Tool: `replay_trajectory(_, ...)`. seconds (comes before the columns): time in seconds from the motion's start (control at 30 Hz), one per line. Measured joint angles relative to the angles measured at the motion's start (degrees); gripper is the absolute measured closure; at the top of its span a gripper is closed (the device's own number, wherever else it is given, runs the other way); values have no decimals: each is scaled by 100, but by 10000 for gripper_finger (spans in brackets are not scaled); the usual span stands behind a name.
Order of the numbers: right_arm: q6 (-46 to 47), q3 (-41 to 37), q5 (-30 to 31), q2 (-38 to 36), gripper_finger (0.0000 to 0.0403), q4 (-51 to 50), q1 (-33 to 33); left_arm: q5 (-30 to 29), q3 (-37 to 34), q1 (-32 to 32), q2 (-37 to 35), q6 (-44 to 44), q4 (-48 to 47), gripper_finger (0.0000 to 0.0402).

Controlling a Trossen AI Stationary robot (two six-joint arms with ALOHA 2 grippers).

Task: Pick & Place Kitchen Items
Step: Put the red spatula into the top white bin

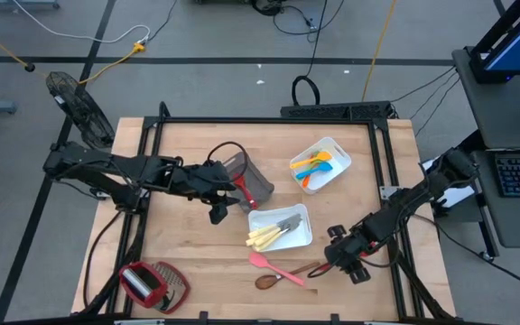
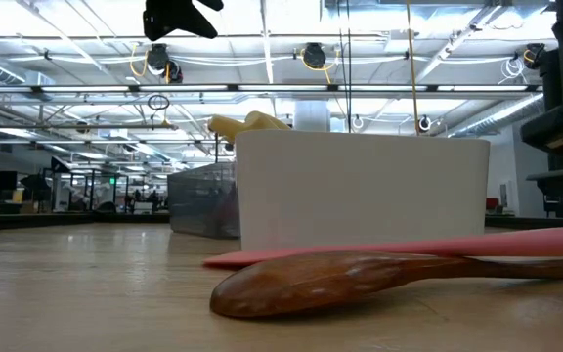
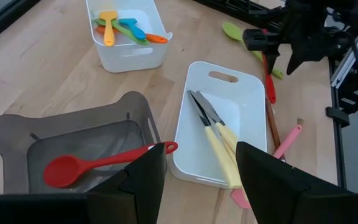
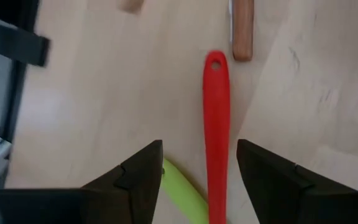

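High view: sorting is well along. Far white tray [image 1: 339, 152] holds the blue, orange and yellow utensils [image 1: 314, 167]; near white tray [image 1: 303, 233] holds the pale-handled knives [image 1: 273, 235]; grey bin [image 1: 258, 184] has a red spoon [image 1: 240, 188]. Left on the table [image 1: 179, 236]: pink spatula [image 1: 274, 264] and wooden spoon [image 1: 278, 280] by the front edge, plus pieces under the right arm. Left claw [image 1: 217, 209] hovers beside the bin, right claw [image 1: 348, 262] sits low near the table's front right corner, close to the frame rail, so little side room there; the middle of the table is taken by the knife tray. Low view: wooden spoon [image 2: 360, 276] lies flat with the pink spatula [image 2: 438, 245] just behind, touching, tray wall [image 2: 360, 191] close behind both. Left wrist view: left claw [image 3: 201, 171] fingers apart, empty, above bin and knife tray [image 3: 191, 134]. Right wrist view: right claw [image 4: 197, 165] fingers apart, straddling a red handle [image 4: 216, 124] lying on the table, not clamped; a green utensil [image 4: 182, 190] beside it. I'd judge four or five pieces remain.
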Motion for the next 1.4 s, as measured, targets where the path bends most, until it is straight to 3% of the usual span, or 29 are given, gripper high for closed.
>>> replay_trajectory(0.63,-71,-522,65,286,204,753,-4,-16,1,2,0,2,5,199)
replay_trajectory(0.9,-825,-517,371,459,210,854,-7,-16,1,2,0,-91,7,199)
replay_trajectory(1.03,-858,-521,475,465,247,898,-12,-16,1,2,0,-120,7,199)
replay_trajectory(1.3,-859,-526,534,468,359,978,-22,-14,1,2,0,-155,7,199)
replay_trajectory(1.4,-859,-526,435,467,369,982,-24,-14,1,2,0,-155,7,199)
